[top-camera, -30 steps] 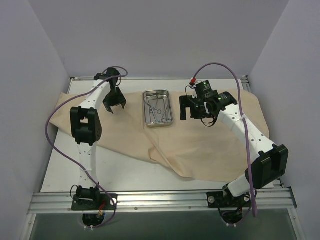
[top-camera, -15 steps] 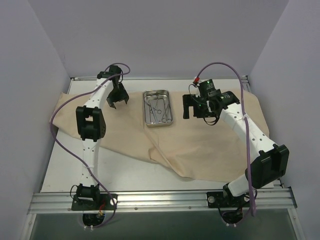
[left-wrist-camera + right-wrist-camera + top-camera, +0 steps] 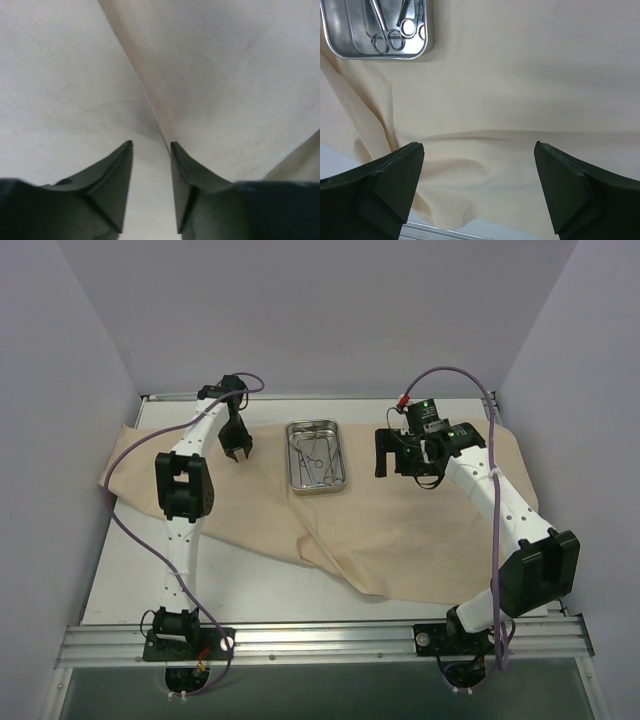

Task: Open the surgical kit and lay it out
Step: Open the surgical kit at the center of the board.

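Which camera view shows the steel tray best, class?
Top external: the whole steel tray shows, with the instruments inside. Right wrist crops the tray at the frame's top-left corner. Left wrist shows only cloth.

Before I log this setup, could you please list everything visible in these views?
large beige cloth wrap: one, beige, spread open across the table
shiny rectangular steel tray: one, silver, on the cloth, far centre
thin ring-handled metal instruments: several, silver, inside the tray; exact count unclear
table: one, white, under the cloth
left gripper: one, black, narrowly open, empty, left of the tray
right gripper: one, black, wide open, empty, right of the tray
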`<state>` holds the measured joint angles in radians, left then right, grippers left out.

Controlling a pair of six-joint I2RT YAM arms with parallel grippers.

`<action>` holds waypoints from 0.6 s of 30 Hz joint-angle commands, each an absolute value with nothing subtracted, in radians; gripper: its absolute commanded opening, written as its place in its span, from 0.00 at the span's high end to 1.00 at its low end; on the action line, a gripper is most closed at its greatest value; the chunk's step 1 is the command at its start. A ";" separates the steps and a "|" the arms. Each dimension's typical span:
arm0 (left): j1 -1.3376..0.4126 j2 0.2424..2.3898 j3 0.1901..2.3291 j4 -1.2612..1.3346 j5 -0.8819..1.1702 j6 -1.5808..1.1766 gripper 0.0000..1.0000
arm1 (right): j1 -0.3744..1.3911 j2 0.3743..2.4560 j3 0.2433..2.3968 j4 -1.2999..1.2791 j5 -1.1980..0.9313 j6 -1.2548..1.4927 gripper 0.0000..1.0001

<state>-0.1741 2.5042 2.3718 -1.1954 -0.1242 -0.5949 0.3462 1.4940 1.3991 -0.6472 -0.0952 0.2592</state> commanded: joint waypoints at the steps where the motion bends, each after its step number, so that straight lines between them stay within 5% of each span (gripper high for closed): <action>1: -0.179 2.516 2.384 -1.213 -0.126 -0.554 0.61 | 0.331 1.445 1.390 -0.658 -0.098 0.245 0.01; 7: -0.178 2.536 2.417 -1.223 -0.127 -0.522 0.70 | 0.325 1.442 1.388 -0.658 -0.106 0.245 0.01; 12: -0.173 2.530 2.436 -1.249 -0.152 -0.506 0.98 | 0.324 1.448 1.397 -0.657 -0.113 0.247 0.01; 18: -0.172 2.395 2.343 -1.287 -0.300 -0.506 0.98 | 0.324 1.477 1.419 -0.658 -0.152 0.233 0.01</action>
